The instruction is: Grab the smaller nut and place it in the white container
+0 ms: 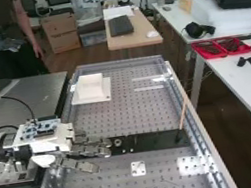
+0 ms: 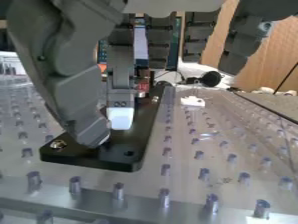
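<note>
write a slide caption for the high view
Dark grey robot hand at one end of a black plate, with the white container farther along the bench.

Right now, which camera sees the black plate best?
The wrist view: the black plate is big there, with a shiny piece near one corner, though fingers hide some. The high view shows a small dark strip across the bench, by the hand.

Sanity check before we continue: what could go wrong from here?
The thumb and white fingertip hang close over the black plate; lowering could scrape it. The shiny metal ring near the plate's corner might get nudged off. The white box stands well away from the hand, so anything pinched could slip en route.
</note>
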